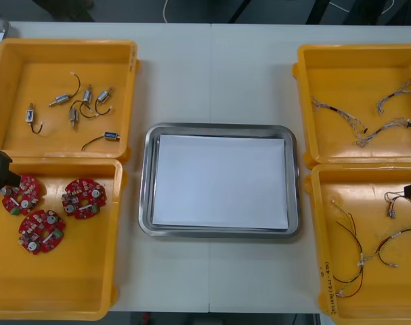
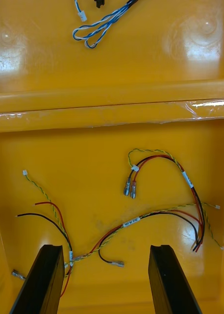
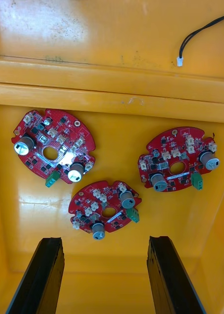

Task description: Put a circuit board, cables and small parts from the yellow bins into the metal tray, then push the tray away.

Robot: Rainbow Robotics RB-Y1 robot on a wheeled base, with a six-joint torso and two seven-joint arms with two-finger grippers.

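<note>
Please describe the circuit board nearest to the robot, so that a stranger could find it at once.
Left of the metal tray stand two yellow bins; the nearer bin holds three round red circuit boards. Two lie side by side toward the farther bin; the wanted board lies alone below them, closest to the robot.

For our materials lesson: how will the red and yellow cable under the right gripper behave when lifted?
Probably floppy: the red and yellow cable lies in loose curves, so ends should droop. Likely light: thin wire. It may drag neighbours, since strands cross near the open right gripper.
</note>
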